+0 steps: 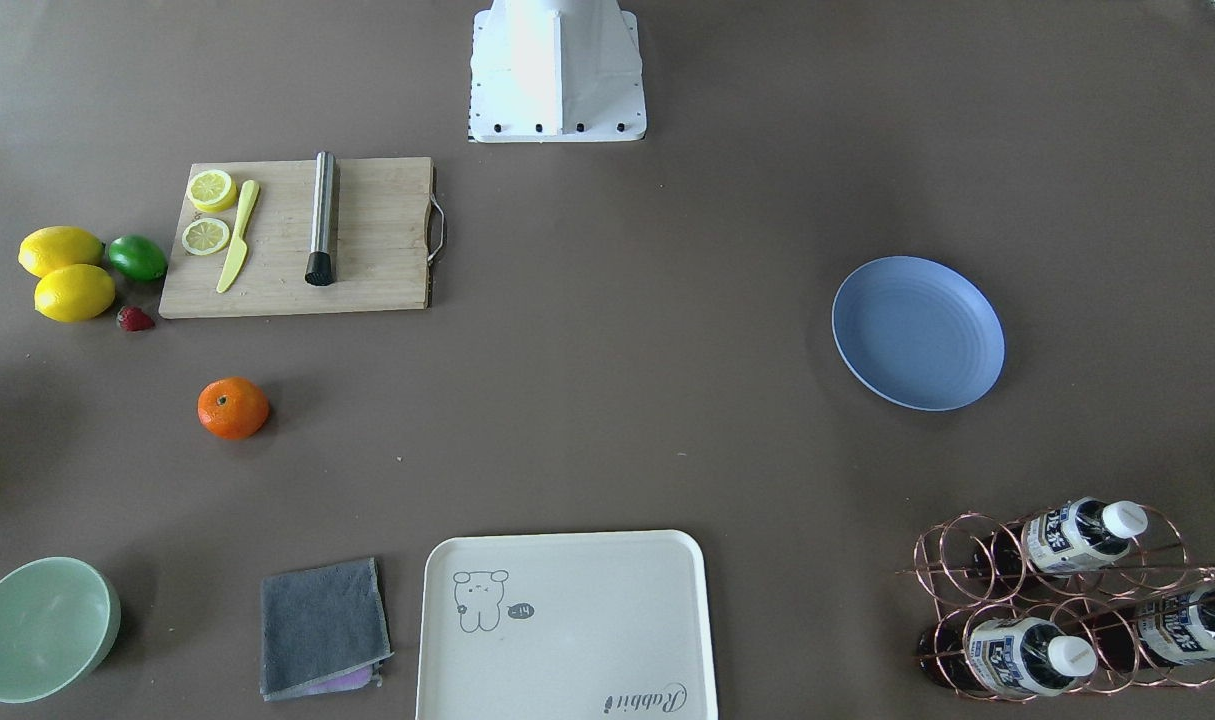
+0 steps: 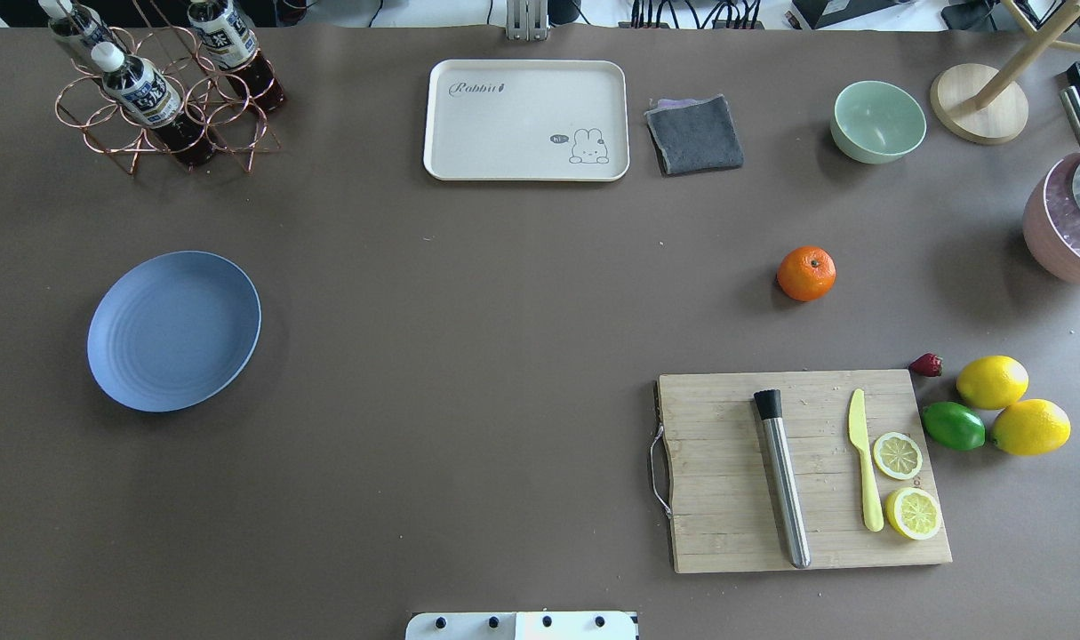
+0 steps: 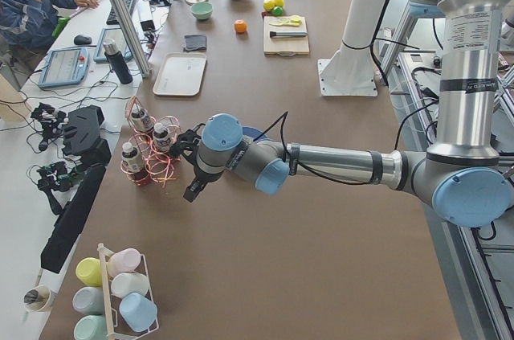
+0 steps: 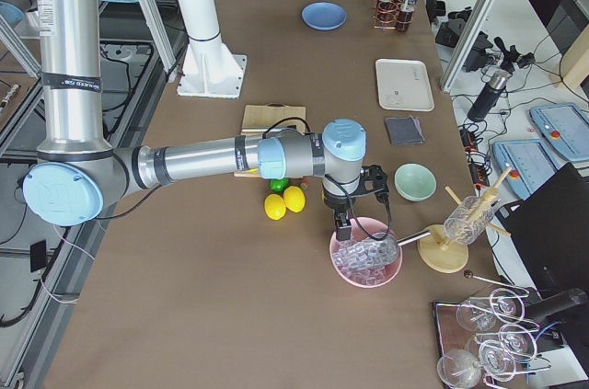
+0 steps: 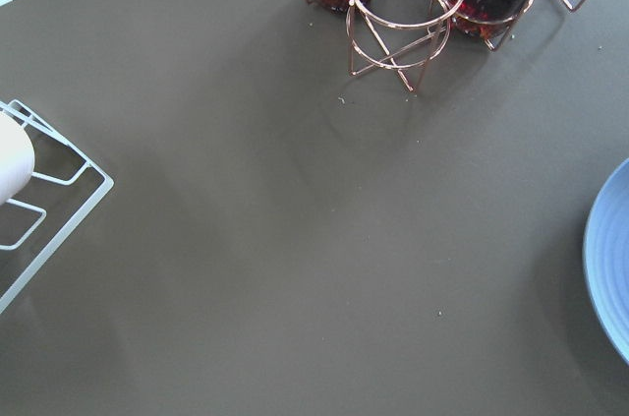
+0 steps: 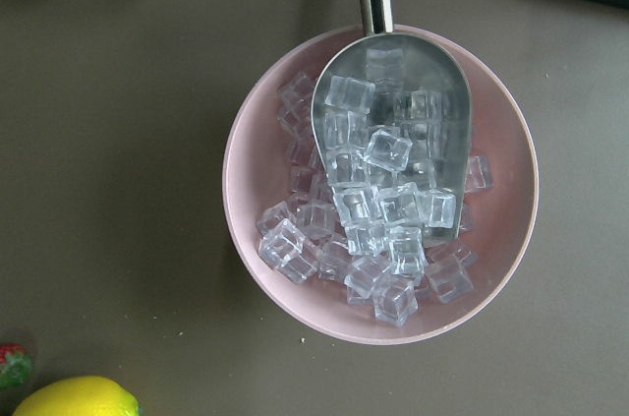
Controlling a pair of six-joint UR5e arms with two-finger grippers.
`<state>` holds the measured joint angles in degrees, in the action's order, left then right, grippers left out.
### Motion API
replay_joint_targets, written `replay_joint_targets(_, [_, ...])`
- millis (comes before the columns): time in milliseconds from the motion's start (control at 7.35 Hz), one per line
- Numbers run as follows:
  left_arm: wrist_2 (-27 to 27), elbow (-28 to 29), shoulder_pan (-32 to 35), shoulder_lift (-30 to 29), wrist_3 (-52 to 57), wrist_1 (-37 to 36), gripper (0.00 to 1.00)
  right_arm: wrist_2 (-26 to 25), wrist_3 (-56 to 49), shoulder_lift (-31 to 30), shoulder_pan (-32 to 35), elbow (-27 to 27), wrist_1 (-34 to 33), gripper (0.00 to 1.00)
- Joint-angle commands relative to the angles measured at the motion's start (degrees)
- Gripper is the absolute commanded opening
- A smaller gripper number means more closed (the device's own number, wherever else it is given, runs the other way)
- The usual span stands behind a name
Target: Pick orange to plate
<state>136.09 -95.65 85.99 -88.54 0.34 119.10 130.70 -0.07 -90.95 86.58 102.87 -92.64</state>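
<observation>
On tray (image 1: pixel 587 640) — "Rabbit"; orange (image 1: pixel 233 408) far from plate (image 1: pixel 917 333); left gripper (image 3: pixel 193 193), right gripper (image 4: pixel 342 229) spread unclear.

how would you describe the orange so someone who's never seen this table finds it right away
Find the wooden cutting board on the robot's right side. Beyond its far edge, toward the pale green bowl, the orange sits alone on bare tabletop. It is the only round bright-orange fruit, apart from the yellow lemons and green lime clustered beside the board.
</observation>
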Motion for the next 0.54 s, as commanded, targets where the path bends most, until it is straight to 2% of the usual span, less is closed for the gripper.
replay_joint_targets(0, [0.0,-0.3,-5.7,-0.3,-15.6,1.4,0.98,-0.6,13.3,0.3,-2.7,2.4,4.3,1.00])
replay_joint_targets(136, [-0.6,0.3,-10.7,-0.1,-26.9,6.4,0.98,-1.8,19.2,0.5,-5.7,2.4,6.7,1.00])
replay_joint_targets(272, [-1.4,2.1,-15.5,0.1,-34.4,12.6,0.98,-3.1,25.0,0.6,-8.7,2.4,9.7,1.00])
replay_joint_targets(408, [-4.4,3.9,-19.2,0.1,-39.1,16.3,0.98,-3.4,29.7,0.6,-11.1,2.4,12.8,1.00])
